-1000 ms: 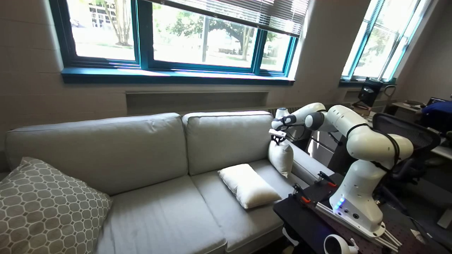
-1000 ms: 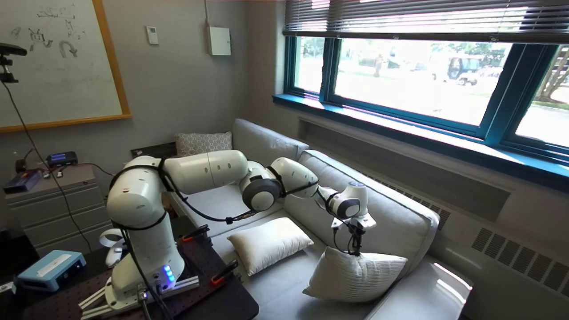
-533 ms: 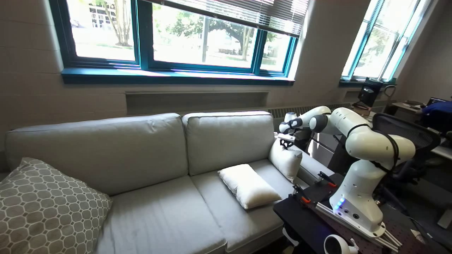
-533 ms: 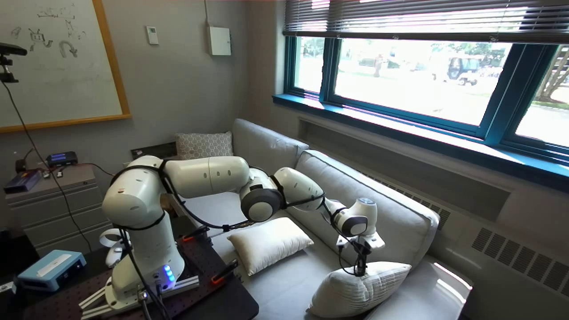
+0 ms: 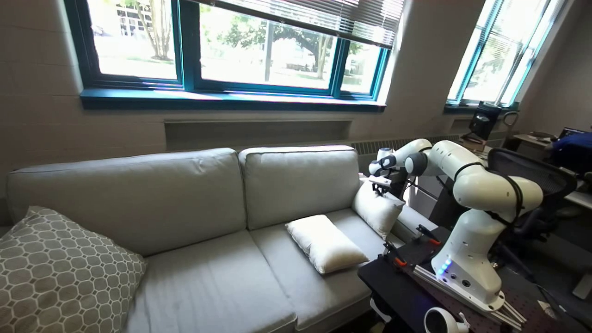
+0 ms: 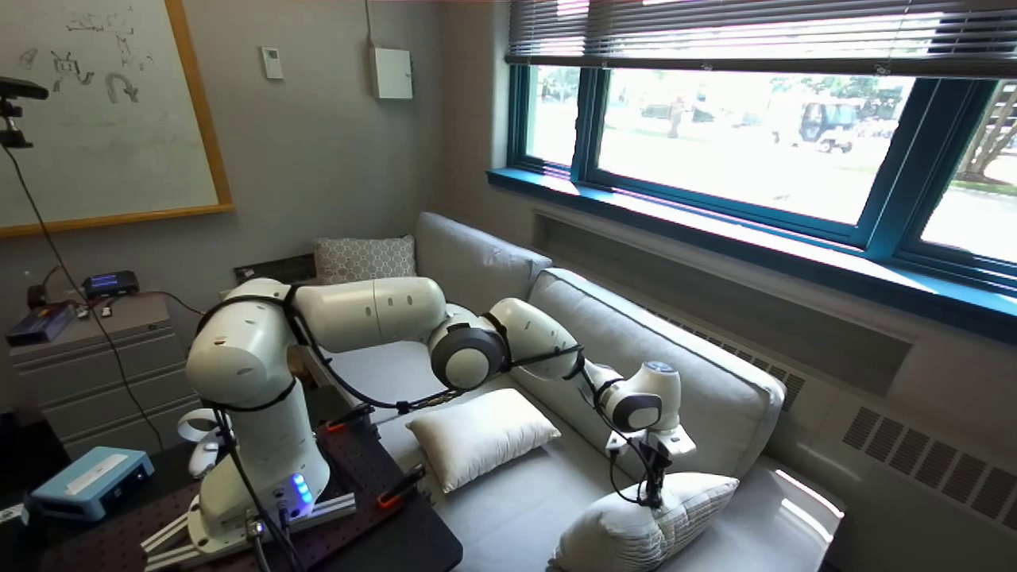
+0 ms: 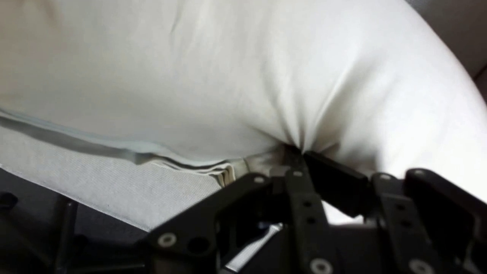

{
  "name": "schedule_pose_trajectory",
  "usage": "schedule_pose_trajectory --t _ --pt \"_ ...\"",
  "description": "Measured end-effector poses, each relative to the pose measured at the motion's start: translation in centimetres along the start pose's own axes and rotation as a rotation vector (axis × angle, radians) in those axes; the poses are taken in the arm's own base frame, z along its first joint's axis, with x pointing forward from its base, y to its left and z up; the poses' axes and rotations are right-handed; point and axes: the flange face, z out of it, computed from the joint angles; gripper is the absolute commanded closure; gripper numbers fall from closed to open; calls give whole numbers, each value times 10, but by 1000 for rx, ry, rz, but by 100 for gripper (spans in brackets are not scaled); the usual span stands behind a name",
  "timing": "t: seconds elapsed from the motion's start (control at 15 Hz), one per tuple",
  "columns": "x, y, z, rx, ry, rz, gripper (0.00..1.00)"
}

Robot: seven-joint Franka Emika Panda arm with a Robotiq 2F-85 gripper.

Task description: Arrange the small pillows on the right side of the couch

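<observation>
Clearly, my hand (image 7: 301, 153) pinches a fold of one small pillow (image 7: 171, 76): in the wrist view the cream fabric puckers there into creases that run to the grip. Both exterior views show me gripping this pillow from above, tilted, at the end of the couch (image 5: 217, 282) beside its armrest (image 6: 779, 524); whether its lower corner bears on the seat cushion (image 5: 296, 279) beneath, I cannot tell. The second small pillow (image 5: 326, 245) lies on that seat cushion, apart from the one I hold and closer to the middle of the couch. At the opposite end, a larger grey-white patterned pillow (image 5: 64, 273) sits by the back cushion (image 5: 138, 199). My arm (image 5: 462, 166) extends over from a dark desk (image 5: 388, 286), with two clamps (image 5: 394, 252) at its edge, orange-red in parts, and a blue box (image 6: 91, 481) near my base (image 5: 467, 268). Behind the couch is a wide blue-framed window (image 5: 263, 55), a blind (image 6: 755, 36) covering its upper part.
</observation>
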Motion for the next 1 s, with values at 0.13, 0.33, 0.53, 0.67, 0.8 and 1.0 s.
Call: schedule_pose_trajectory --t 0.13,0.33,0.53,0.67,0.8,1.0 --pt "-3 -8 -5 -1 26 -14 51" --pt "-6 -18 -11 2 70 -31 28" --pt "-6 -23 -16 11 108 -30 6" --pt "-4 -25 -20 22 135 -18 0" --pt "-2 -30 -27 50 164 -4 0" --pt "-5 -48 -46 117 205 1 0"
